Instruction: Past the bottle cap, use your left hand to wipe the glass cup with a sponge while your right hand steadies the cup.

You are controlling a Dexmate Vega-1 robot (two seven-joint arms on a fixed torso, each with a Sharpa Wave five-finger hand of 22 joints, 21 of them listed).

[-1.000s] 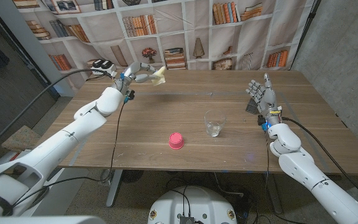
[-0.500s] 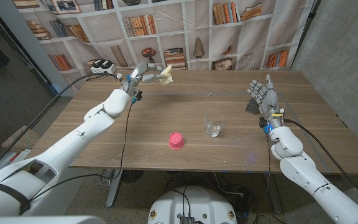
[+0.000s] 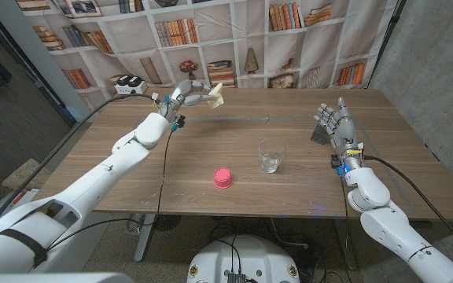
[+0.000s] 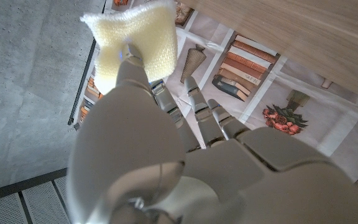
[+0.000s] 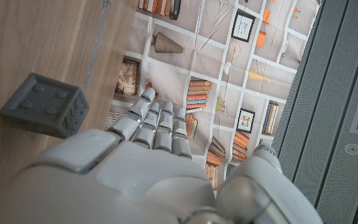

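Note:
A clear glass cup (image 3: 271,156) stands upright near the table's middle, with a pink bottle cap (image 3: 223,178) to its left and nearer the front edge. My left hand (image 3: 189,92) is raised over the table's far left part and pinches a pale yellow sponge (image 3: 216,95) at its fingertips; in the left wrist view the sponge (image 4: 134,38) sits at the thumb and fingertips of that hand (image 4: 160,155). My right hand (image 3: 334,119) stands upright with fingers apart at the right side, holding nothing, well to the right of the cup. The right wrist view looks along the palm of this hand (image 5: 135,168).
A dark grey cube (image 3: 319,131) with studs lies on the table just beside my right hand, and is the cube (image 5: 45,104) in the right wrist view. A white power strip (image 3: 129,82) sits at the far left corner. A bookshelf backdrop stands behind the wooden table (image 3: 211,141).
My left hand has carried the sponge to the right along the far side of the table. My right hand has shifted slightly to the right. The cup and cap have not moved.

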